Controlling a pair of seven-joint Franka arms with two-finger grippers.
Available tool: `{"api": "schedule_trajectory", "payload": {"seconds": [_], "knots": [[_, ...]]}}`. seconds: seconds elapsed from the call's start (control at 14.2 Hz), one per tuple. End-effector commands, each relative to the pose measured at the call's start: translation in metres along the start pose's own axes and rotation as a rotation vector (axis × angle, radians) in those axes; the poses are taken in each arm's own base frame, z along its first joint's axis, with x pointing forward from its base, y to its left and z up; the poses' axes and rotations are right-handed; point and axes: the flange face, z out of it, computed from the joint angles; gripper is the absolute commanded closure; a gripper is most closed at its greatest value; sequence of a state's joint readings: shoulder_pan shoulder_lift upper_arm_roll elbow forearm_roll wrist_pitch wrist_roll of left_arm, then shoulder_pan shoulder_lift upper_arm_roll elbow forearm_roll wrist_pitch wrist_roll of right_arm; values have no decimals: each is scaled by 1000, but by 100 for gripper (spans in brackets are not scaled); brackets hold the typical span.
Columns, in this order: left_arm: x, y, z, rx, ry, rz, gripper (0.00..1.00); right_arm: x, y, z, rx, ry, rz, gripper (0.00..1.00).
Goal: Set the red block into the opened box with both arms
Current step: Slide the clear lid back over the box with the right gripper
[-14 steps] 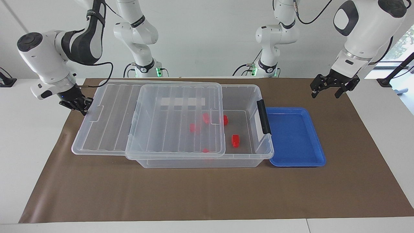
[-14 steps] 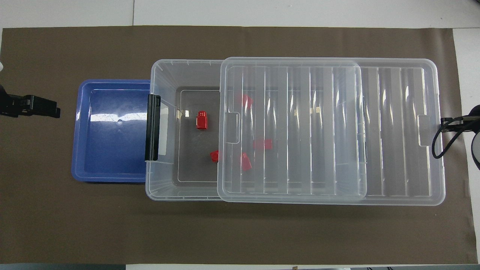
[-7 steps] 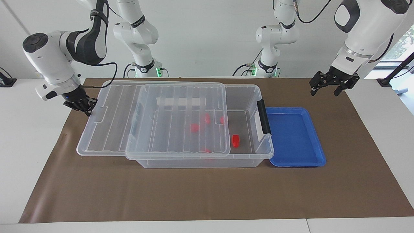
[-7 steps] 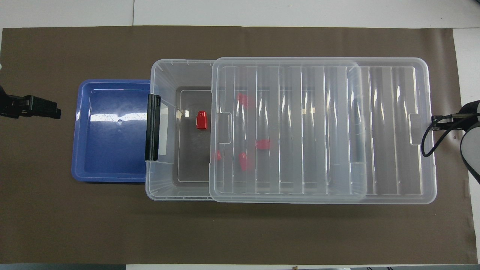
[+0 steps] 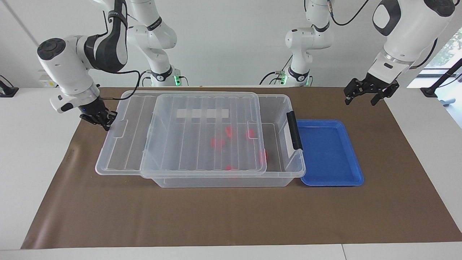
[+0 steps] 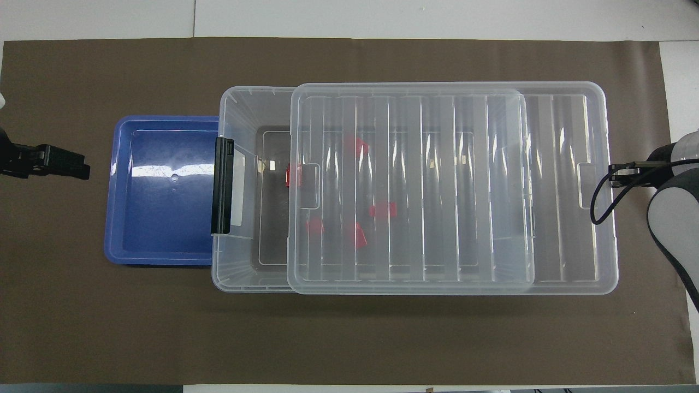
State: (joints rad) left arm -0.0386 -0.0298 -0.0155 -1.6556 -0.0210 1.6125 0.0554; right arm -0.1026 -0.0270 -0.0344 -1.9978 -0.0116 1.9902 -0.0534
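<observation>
At the right arm's end of the table, the right gripper [image 5: 99,119] sits with its fingertips pressed together against the short edge of the ribbed clear lid [image 5: 187,133], which lies flat on the box [image 5: 288,173] but overhangs that end. The lid's long axis runs along the table from one arm's end to the other, in line with the right gripper, so a push from there would slide it toward the black clip handle [image 5: 294,130]. Only a narrow strip of the box's opening stays uncovered, beside that handle.

Several red blocks lie on the box floor under the lid; one red block [image 6: 289,174] sits right at the lid's edge, half covered in the overhead view. The blue tray [image 5: 330,153], touching the box at the handle end, holds nothing.

Well apart from both, the left gripper [image 5: 366,94] hangs with fingers spread over the brown mat near the left arm's end, carrying nothing and waiting. By this judgement the blocks are in, and closing the lid falls to the right arm, which is the nearer one.
</observation>
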Motion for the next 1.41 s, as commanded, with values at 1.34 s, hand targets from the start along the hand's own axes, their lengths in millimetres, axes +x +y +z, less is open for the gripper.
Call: {"api": "schedule_trajectory", "payload": {"seconds": [1.34], "knots": [[-7, -1, -3, -6, 0, 7, 0, -7, -86, -2, 18, 20, 101, 100]]}}
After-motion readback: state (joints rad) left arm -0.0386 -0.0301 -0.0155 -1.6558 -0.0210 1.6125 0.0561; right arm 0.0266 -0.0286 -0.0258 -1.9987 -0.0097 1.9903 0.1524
